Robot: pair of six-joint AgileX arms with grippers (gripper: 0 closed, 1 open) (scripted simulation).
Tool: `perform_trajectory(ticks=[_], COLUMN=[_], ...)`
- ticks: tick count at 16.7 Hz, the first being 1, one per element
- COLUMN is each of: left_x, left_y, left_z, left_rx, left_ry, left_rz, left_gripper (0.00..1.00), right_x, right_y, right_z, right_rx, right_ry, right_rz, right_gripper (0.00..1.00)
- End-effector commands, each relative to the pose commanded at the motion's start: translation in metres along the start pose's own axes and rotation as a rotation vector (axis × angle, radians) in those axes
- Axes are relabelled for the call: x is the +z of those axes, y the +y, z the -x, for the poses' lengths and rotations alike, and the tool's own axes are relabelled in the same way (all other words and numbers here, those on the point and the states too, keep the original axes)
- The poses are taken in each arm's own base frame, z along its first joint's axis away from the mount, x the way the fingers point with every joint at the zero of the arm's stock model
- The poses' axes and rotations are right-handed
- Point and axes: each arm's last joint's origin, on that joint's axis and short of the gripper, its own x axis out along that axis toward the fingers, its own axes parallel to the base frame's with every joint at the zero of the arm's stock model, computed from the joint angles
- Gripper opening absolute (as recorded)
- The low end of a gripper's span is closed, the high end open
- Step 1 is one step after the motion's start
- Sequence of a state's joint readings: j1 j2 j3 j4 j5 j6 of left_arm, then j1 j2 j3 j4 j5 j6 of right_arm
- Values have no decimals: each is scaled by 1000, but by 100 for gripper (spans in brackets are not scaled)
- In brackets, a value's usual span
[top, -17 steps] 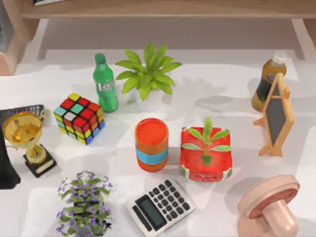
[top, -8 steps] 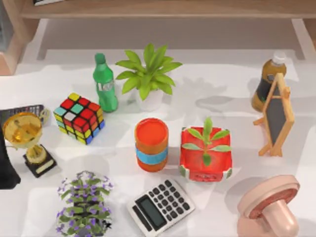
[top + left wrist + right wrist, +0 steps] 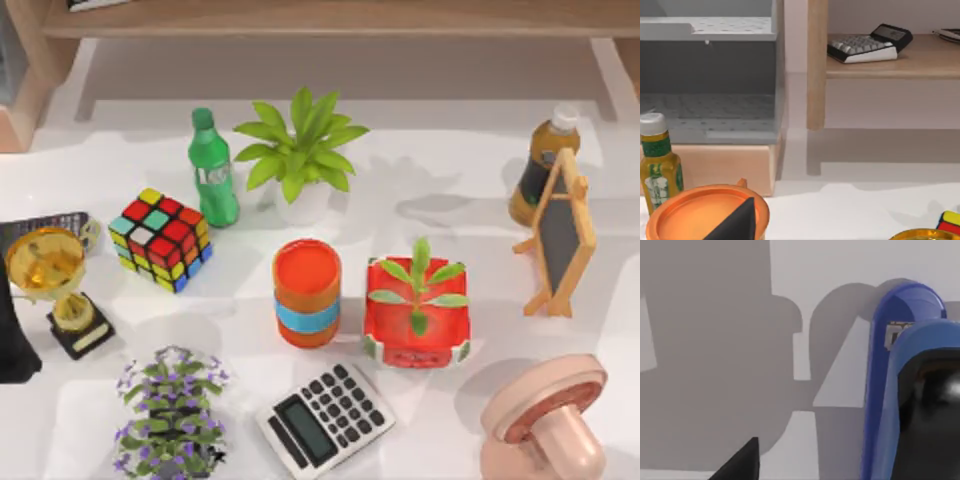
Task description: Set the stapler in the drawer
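The bright-blue stapler (image 3: 900, 390) with its dark inset lies on the white table, very close in the right wrist view. A dark part of my right gripper (image 3: 737, 465) juts in beside it, a short way off and not touching it. The grey drawer (image 3: 710, 110) stands open in a wooden cabinet in the left wrist view, beyond an orange lid (image 3: 700, 212). A dark part of my left gripper (image 3: 737, 222) shows in front of that lid. My left arm (image 3: 12, 340) is at the table's left edge in the top view.
The table holds a colour cube (image 3: 160, 238), green bottle (image 3: 212, 168), potted plants (image 3: 300, 160), orange can (image 3: 307, 292), red planter (image 3: 417, 312), calculator (image 3: 325, 418), gold trophy (image 3: 55, 285), brown bottle (image 3: 540, 170), small chalkboard (image 3: 560, 235) and a pink mushroom-shaped object (image 3: 545, 420). A shelf (image 3: 890, 62) carries another calculator.
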State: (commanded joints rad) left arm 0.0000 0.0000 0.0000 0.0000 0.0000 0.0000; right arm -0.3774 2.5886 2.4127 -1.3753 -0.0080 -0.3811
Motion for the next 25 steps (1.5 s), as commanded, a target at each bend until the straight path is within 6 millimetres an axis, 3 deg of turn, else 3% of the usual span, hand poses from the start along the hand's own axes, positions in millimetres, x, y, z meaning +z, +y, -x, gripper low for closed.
perform_trajectory(ticks=[4,7,11,14,17,20,22,25], left_x=[0,0,0,0,0,0,0,0], left_y=[0,0,0,0,0,0,0,0], left_z=[0,0,0,0,0,0,0,0], left_rx=[0,0,0,0,0,0,0,0], left_ry=[0,0,0,0,0,0,0,0], left_rz=[0,0,0,0,0,0,0,0], left_gripper=[100,100,100,100,100,100,100,100], right_x=[-6,-16,-43,-75,-115,-158,-184,-216], right_y=[1,-10,-49,-88,-121,-140,-141,-125], right_z=[36,68,96,102,94,70,48,9], right_rx=[-17,-70,-228,-411,-624,-832,-948,-1074], right_ry=[-154,-348,-620,-788,-901,-957,-971,-982], right_rz=[82,162,258,325,401,492,564,690], right_gripper=[100,100,100,100,100,100,100,100])
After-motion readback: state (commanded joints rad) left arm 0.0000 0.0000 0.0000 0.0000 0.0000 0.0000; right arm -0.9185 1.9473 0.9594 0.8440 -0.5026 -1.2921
